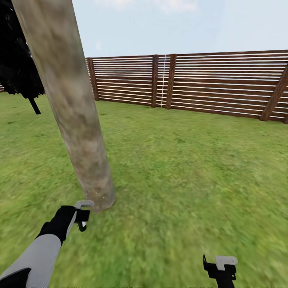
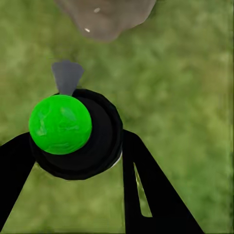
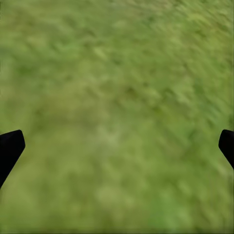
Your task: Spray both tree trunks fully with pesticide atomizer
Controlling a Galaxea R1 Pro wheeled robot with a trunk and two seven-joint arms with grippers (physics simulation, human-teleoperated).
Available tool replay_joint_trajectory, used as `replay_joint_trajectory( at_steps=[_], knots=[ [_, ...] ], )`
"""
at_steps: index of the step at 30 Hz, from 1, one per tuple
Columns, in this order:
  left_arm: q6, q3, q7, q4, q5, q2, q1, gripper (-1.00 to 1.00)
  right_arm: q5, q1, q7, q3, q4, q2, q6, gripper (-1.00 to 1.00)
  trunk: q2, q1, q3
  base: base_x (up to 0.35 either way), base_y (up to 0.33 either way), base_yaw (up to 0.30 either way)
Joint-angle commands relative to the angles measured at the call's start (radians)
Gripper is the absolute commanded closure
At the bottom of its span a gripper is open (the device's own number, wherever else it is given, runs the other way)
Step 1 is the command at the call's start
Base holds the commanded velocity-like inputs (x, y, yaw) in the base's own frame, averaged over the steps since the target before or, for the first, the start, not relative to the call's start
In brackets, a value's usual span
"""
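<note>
Left end effector point(image 2: 78, 161) clamps atomizer point(image 2: 73, 134) (no label) | right end effector point(image 3: 117, 146) apart

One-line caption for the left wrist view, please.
Left gripper shut on the pesticide atomizer, its top showing a green spot, grey nozzle aimed at the tree trunk base above grass.

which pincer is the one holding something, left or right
The left pincer: a black round atomizer with a green cap sits between its fingers, near the base of the tree trunk. The right pincer is spread wide over bare grass.

Grey forearm point(image 1: 40, 256) — black wrist, black fingers point(image 1: 85, 204)
</note>
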Motion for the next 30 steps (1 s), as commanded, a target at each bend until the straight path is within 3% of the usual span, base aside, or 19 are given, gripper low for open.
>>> replay_joint_trajectory(
  at_steps=[1,3,4,7,8,10,12,14,15,17,18,19,21,22,24,25,27,29,30],
  knots=[
    [0.005,0.003,-0.013,-0.003,-0.014,-0.006,-0.004,1.0,0.011,-0.001,-0.005,-0.005,0.001,0.0,-0.002,-1.0,0.0,0.0,-0.002,-0.016,0.004,0.0],
    [0.01,-0.011,-0.016,-0.011,-0.017,-0.066,-0.018,1.0,0.011,-0.001,-0.005,-0.005,0.001,0.0,-0.002,-1.0,0.0,0.0,-0.004,-0.006,0.001,0.0],
    [0.02,-0.013,-0.016,-0.02,-0.018,-0.077,-0.027,1.0,0.011,-0.001,-0.005,-0.005,0.001,0.0,-0.002,-1.0,0.0,0.0,-0.005,-0.001,0.0,0.0],
    [0.075,-0.013,-0.018,-0.062,-0.02,-0.063,-0.036,1.0,0.011,-0.001,-0.004,-0.005,0.001,0.0,-0.002,-1.0,0.0,0.0,-0.01,0.0,0.0,0.0],
    [0.086,-0.012,-0.019,-0.096,-0.016,-0.027,-0.031,1.0,0.011,-0.001,-0.004,-0.005,0.001,0.0,-0.002,-1.0,0.0,0.0,-0.011,0.0,0.0,0.0],
    [0.091,-0.015,-0.02,-0.123,-0.016,-0.006,-0.027,1.0,0.011,-0.001,-0.003,-0.005,0.001,0.0,-0.002,-1.0,0.0,0.0,-0.011,-0.168,0.043,0.0],
    [0.091,-0.017,-0.02,-0.128,-0.016,-0.02,-0.029,1.0,0.011,-0.001,-0.004,-0.005,0.001,0.0,-0.002,-1.0,0.0,0.0,-0.011,-0.304,0.089,0.0],
    [0.098,-0.037,-0.018,-0.129,-0.018,-0.061,-0.038,1.0,0.011,-0.001,-0.004,-0.005,0.001,0.0,-0.002,-1.0,0.0,0.0,-0.011,-0.177,0.042,0.0],
    [0.107,-0.039,-0.018,-0.131,-0.018,-0.062,-0.039,1.0,0.011,-0.001,-0.004,-0.005,0.001,0.0,-0.002,-1.0,0.0,0.0,-0.011,-0.054,0.012,0.0],
    [0.122,-0.037,-0.018,-0.163,-0.019,-0.044,-0.042,1.0,0.011,-0.001,-0.003,-0.005,0.001,0.0,-0.002,-1.0,0.0,0.0,-0.011,-0.018,0.004,0.0],
    [0.132,-0.034,-0.02,-0.188,-0.014,0.0,-0.043,1.0,0.011,-0.001,-0.003,-0.005,0.001,0.0,-0.002,-1.0,0.0,0.0,-0.011,-0.005,0.001,0.0],
    [0.141,-0.034,-0.021,-0.194,-0.013,0.022,-0.044,1.0,0.011,-0.001,-0.003,-0.005,0.001,0.0,-0.002,-1.0,0.0,0.0,-0.011,-0.002,0.001,0.0],
    [0.157,-0.039,-0.021,-0.198,-0.012,0.031,-0.044,1.0,0.011,-0.001,-0.003,-0.005,0.001,0.0,-0.002,-1.0,0.0,0.0,-0.011,-0.001,0.0,0.0],
    [0.16,-0.047,-0.021,-0.199,-0.012,0.019,-0.045,1.0,0.011,-0.001,-0.003,-0.005,0.001,0.0,-0.002,-1.0,0.0,0.0,-0.011,0.0,0.0,0.0],
    [0.171,-0.079,-0.02,-0.201,-0.014,-0.066,-0.06,1.0,0.012,-0.001,-0.003,-0.004,0.002,-0.001,-0.002,-1.0,0.0,0.0,-0.011,0.0,0.0,0.0],
    [0.18,-0.082,-0.02,-0.201,-0.014,-0.073,-0.072,1.0,0.012,-0.001,-0.003,-0.004,0.002,-0.002,-0.002,-1.0,0.0,0.0,-0.011,0.0,0.0,0.0],
    [0.193,-0.078,-0.021,-0.209,-0.014,-0.058,-0.091,1.0,0.012,-0.001,-0.003,-0.005,0.002,-0.003,-0.002,-1.0,0.0,0.0,-0.011,0.0,0.0,0.0],
    [0.213,-0.074,-0.041,-0.226,-0.011,0.03,-0.095,1.0,0.012,-0.001,-0.003,-0.005,0.002,-0.003,-0.002,-1.0,0.0,0.0,-0.011,0.0,0.0,0.0],
    [0.223,-0.074,-0.057,-0.228,-0.011,0.045,-0.096,1.0,0.012,-0.001,-0.003,-0.005,0.002,-0.003,-0.002,-1.0,0.0,0.0,-0.011,0.0,0.0,0.0]
  ],
)
